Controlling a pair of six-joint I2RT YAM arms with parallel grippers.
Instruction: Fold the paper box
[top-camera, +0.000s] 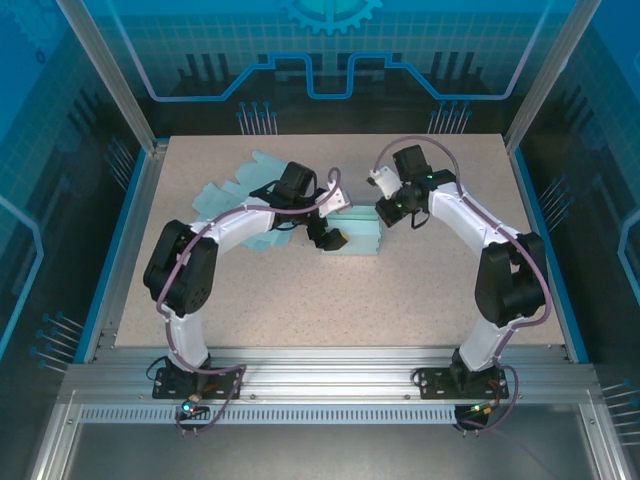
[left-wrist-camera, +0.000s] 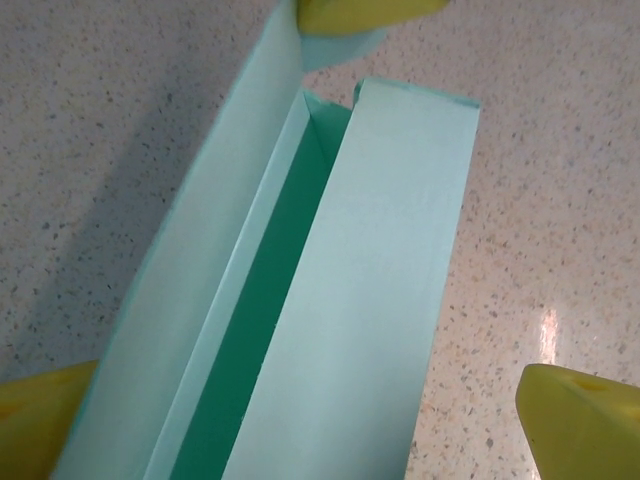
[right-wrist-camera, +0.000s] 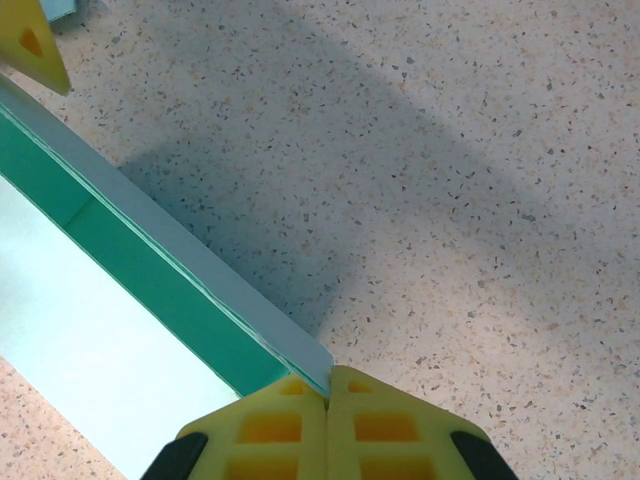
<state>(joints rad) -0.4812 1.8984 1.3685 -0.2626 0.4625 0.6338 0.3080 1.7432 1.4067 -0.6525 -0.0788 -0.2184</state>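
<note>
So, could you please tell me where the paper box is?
In the top view the paper box sits centrally on the table, the left pincer straddling it and the right pincer pinching its wall.

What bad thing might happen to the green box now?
The right hand pinches just a thin edge of the paper box, so the paper might slip free or crease. The left hand is open around the box and holds nothing, so the loose flap might spring open.
</note>
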